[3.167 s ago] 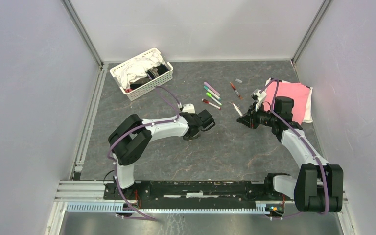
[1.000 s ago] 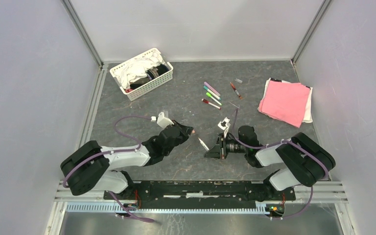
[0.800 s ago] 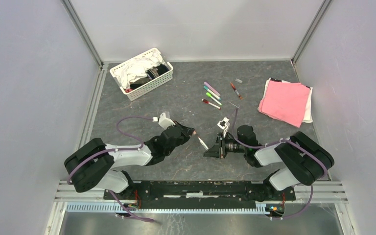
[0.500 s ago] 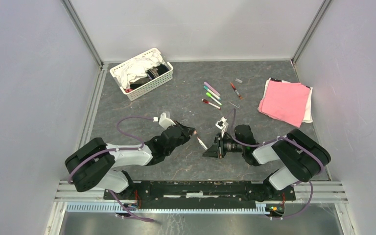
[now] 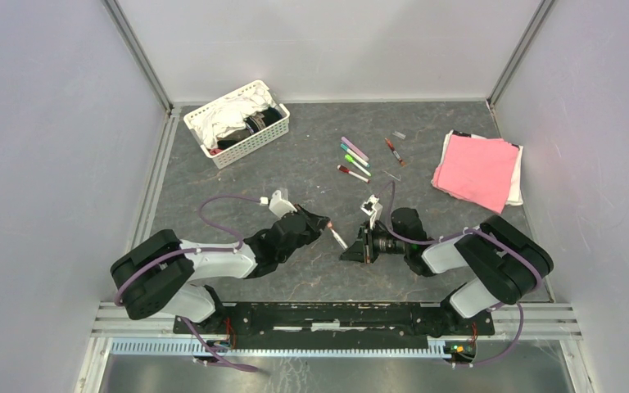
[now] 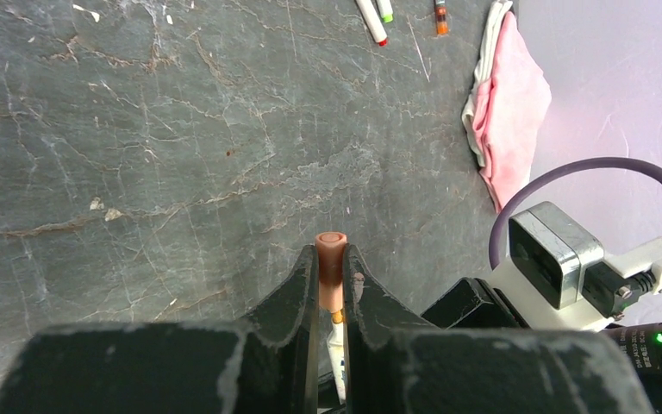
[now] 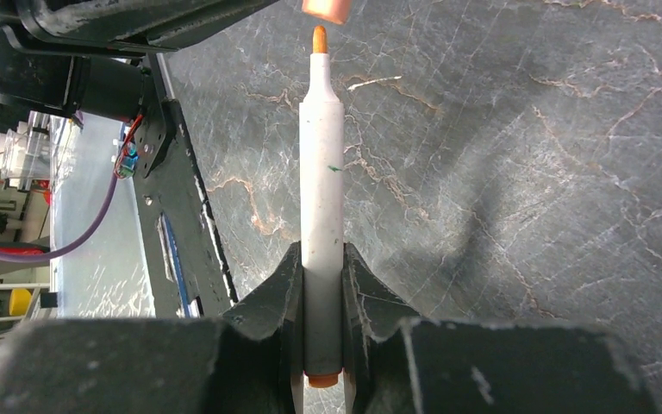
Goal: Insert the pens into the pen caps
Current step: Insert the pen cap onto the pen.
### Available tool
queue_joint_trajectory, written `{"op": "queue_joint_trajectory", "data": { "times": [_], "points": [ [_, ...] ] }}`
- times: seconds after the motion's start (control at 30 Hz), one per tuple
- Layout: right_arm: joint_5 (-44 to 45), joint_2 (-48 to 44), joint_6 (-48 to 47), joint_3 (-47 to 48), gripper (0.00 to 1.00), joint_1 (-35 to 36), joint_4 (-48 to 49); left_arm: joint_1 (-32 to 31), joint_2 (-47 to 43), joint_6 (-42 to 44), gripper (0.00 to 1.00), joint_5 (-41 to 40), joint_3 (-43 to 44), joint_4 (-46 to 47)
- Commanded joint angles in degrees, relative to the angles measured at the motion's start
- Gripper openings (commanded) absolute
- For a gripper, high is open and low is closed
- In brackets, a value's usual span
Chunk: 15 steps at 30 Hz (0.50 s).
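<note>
My left gripper (image 6: 331,252) is shut on a short salmon-orange pen cap (image 6: 331,263) and holds it above the table, open end facing the right arm. My right gripper (image 7: 321,257) is shut on a white pen (image 7: 321,164) with an orange tip. That tip points at the cap (image 7: 326,8), in line with it and a small gap short of its mouth. In the top view the two grippers (image 5: 324,223) (image 5: 349,246) face each other at centre front with the pen (image 5: 338,238) between them. Several more pens (image 5: 355,160) lie further back.
A white basket (image 5: 254,145) of cloths stands at the back left. A folded pink cloth (image 5: 479,170) lies at the back right. A brown-ended pen (image 5: 393,151), a small grey piece (image 5: 399,134) and a thin sliver (image 5: 391,174) lie between them.
The two grippers have closed in on each other. The cap has moved up and the pen down, left and toward the front, so the gap between tip and cap has shrunk.
</note>
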Motion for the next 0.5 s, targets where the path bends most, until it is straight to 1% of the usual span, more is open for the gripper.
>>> {"op": "queue_joint_trajectory", "data": {
  "times": [0.0,0.3,0.47],
  "points": [
    [2.4,-0.9,-0.7,1.9,0.00,0.1,-1.8,-0.6,0.7,-2.6,0.02,-1.1,0.4,2.1],
    [3.0,-1.3,-0.8,1.9,0.00,0.0,-2.3,-1.4,1.3,-2.8,0.02,-1.4,0.9,1.9],
    [3.2,-1.8,-0.8,2.0,0.00,0.0,-2.3,-2.1,1.4,-3.0,0.02,-2.4,1.7,0.0]
  ]
}}
